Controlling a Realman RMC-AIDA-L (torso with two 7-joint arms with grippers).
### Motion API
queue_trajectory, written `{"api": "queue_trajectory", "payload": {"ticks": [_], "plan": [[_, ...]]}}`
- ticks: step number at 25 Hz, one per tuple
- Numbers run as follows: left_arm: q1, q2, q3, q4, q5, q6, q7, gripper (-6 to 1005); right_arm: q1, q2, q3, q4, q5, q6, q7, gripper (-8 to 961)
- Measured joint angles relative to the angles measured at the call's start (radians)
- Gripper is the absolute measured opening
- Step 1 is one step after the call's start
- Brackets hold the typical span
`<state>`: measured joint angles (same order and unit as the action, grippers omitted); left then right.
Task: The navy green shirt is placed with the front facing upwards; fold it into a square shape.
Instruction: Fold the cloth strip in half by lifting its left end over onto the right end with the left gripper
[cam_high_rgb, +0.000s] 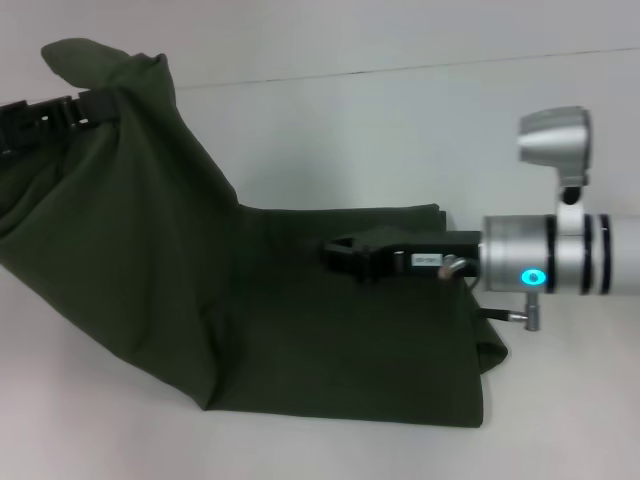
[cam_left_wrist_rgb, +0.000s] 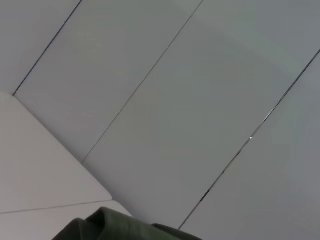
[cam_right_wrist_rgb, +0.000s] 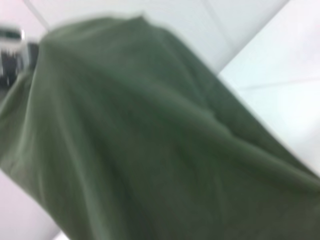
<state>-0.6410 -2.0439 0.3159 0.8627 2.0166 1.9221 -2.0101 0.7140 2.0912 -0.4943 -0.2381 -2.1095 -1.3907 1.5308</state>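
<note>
The large dark olive-green cotton shirt lies partly on the white table, its near part flat under the right gripper, one edge hoisted in a tent up to the left gripper. The step in hand looks like a fold: the left gripper pinches the raised cloth; the right hovers low over the flat part, fingers nearly closed. Next, the raised edge likely needs carrying across toward the right gripper and laying down smoothly.

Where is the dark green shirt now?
In the head view, the dark olive-green cotton shirt lies on the white table, its left side lifted by the left tool, the right tool over its middle.
</note>
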Motion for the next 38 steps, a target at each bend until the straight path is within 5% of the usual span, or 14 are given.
{"api": "queue_trajectory", "payload": {"ticks": [19, 31, 38], "plan": [[-0.009, -0.035, 0.074, -0.093, -0.086, -0.049, 0.02, 27, -0.056, -0.002, -0.039, -0.083, 0.077, -0.062, 0.024, 66], [-0.057, -0.107, 0.167, -0.117, -0.095, -0.142, 0.029, 39, -0.15, -0.005, -0.037, -0.219, 0.162, -0.16, 0.045, 66], [-0.084, -0.118, 0.213, -0.203, -0.148, -0.19, 0.06, 46, -0.193, -0.007, -0.024, -0.29, 0.216, -0.19, 0.07, 66]]}}
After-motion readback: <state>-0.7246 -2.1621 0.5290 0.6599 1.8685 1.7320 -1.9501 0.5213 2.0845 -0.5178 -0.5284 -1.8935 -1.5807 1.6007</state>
